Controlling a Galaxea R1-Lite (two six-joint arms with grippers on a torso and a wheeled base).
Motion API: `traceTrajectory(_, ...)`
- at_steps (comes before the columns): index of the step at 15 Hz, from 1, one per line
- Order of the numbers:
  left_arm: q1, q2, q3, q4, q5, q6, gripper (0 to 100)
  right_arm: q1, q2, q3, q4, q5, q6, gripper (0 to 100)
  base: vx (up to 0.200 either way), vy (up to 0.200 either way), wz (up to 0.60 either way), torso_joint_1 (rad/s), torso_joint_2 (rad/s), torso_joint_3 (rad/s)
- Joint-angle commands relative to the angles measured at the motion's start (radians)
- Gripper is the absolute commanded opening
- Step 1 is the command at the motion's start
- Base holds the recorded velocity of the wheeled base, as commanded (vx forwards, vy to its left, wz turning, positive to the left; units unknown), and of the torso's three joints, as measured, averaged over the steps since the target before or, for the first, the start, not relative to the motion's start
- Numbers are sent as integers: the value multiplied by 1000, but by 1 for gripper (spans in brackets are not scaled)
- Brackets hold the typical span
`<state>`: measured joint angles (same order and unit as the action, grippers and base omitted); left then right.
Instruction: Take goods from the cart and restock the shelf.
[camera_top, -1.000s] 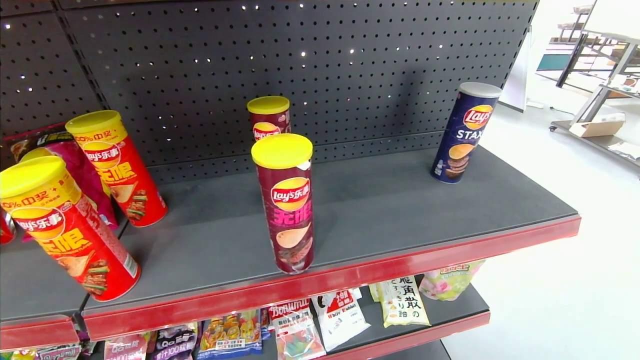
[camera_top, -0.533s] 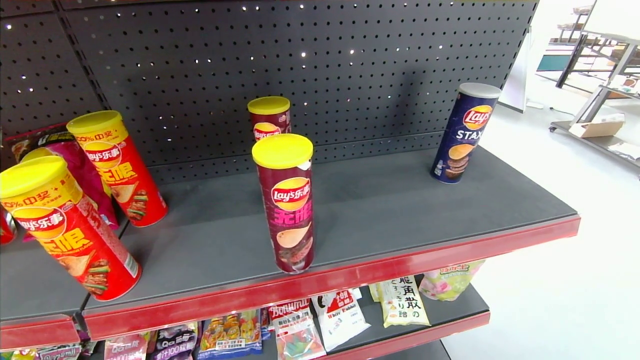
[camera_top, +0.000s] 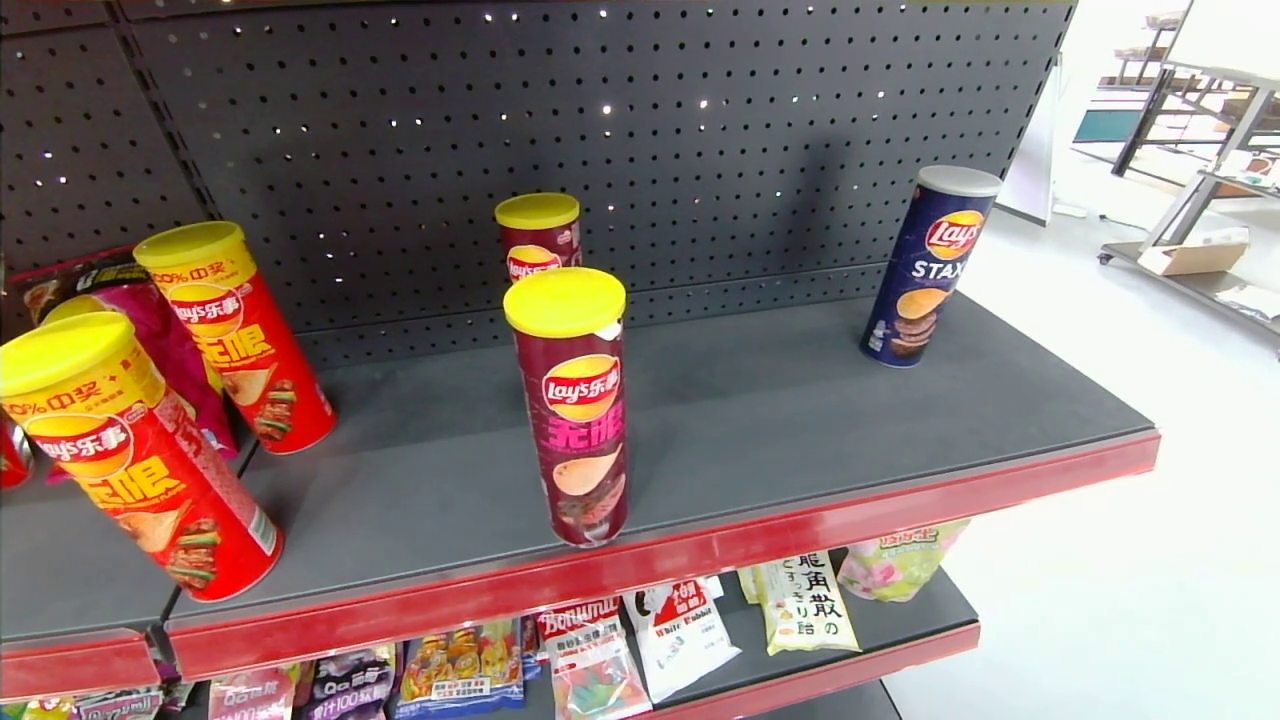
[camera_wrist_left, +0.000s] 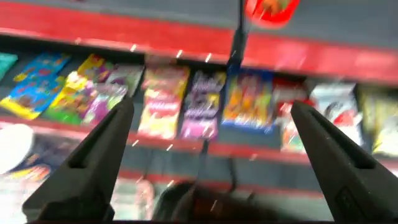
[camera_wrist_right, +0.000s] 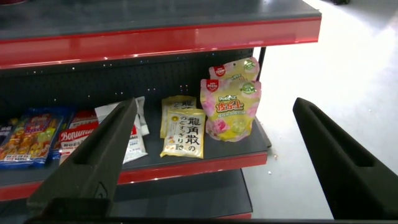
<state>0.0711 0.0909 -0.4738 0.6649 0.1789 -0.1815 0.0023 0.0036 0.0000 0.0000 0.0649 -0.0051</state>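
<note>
On the grey shelf (camera_top: 800, 400) with a red front edge stand several chip cans: a maroon can with a yellow lid (camera_top: 572, 405) near the front, a second maroon can (camera_top: 538, 234) behind it, two red cans (camera_top: 235, 335) (camera_top: 125, 455) at the left, and a blue can (camera_top: 928, 265) at the right. My left gripper (camera_wrist_left: 208, 134) is open with nothing between its fingers, facing snack bags (camera_wrist_left: 163, 99) on a lower shelf. My right gripper (camera_wrist_right: 214, 134) is open and holds nothing, facing the lower shelf's pink-and-green pouch (camera_wrist_right: 231, 106) and a yellow packet (camera_wrist_right: 184, 127).
A black pegboard wall (camera_top: 600, 130) backs the shelf. A pink bag (camera_top: 150, 330) leans behind the red cans. The lower shelf (camera_top: 820, 660) holds several snack bags. White floor (camera_top: 1120, 540) lies to the right, with metal racks (camera_top: 1200, 120) far off.
</note>
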Motion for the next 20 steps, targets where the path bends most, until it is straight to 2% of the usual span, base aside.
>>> traceTrajectory(1, 3, -3, 164, -217, -6, -15, 100, 1, -1, 0, 0, 1, 1, 100, 0, 0, 600, 7, 2, 7)
traceTrajectory(2, 3, -3, 231, -340, -7, 4, 100, 1, -1, 0, 0, 1, 1, 100, 0, 0, 600, 2, 7, -2)
traceTrajectory(3, 3, -3, 313, -452, -27, 46, 100, 1, -1, 0, 0, 1, 1, 100, 0, 0, 600, 2, 2, -7)
traceTrajectory(5, 3, -3, 414, -593, -87, 109, 100, 1, -1, 0, 0, 1, 1, 100, 0, 0, 600, 12, 7, -5)
traceTrajectory(6, 3, -2, 437, -634, -98, 129, 100, 1, -1, 0, -2, 0, 2, 100, 0, 0, 600, 2, -2, -2)
traceTrajectory(8, 3, -2, 451, -654, -139, 128, 100, 1, -2, 0, -2, 1, 4, 100, 0, 0, 0, 0, 0, 0)
traceTrajectory(11, 3, -3, 452, -657, -159, 131, 100, 1, -1, 0, 0, 1, 2, 100, 0, 0, 0, 0, 0, 0)
traceTrajectory(12, 3, -3, 458, -671, -194, 129, 100, 1, -1, 0, 0, 1, -6, 100, 0, 0, 0, 0, 0, 0)
traceTrajectory(14, 3, -3, 474, -668, -217, 157, 100, 8, 18, -43, -6, 23, -15, 100, 0, 0, 0, 0, 0, 0)
traceTrajectory(15, 3, -3, 474, -666, -225, 181, 100, 30, 262, -256, -3, 32, 37, 100, 0, 0, 0, 0, 0, 0)
traceTrajectory(16, -5, 0, 472, -666, -228, 185, 100, 36, 397, -377, 0, 41, 93, 100, 0, 0, 0, 0, 0, 0)
traceTrajectory(18, -28, -16, 472, -666, -228, 185, 100, 59, 532, -436, -2, 49, 2, 100, 0, 0, 0, 0, 0, 0)
traceTrajectory(19, -65, -79, 474, -666, -228, 186, 100, 62, 708, -477, -17, 42, -104, 100, 0, 0, 0, 0, 0, 0)
traceTrajectory(20, -70, -91, 472, -666, -228, 183, 100, 65, 802, -499, -37, 44, -105, 100, 0, 0, 0, 0, 0, 0)
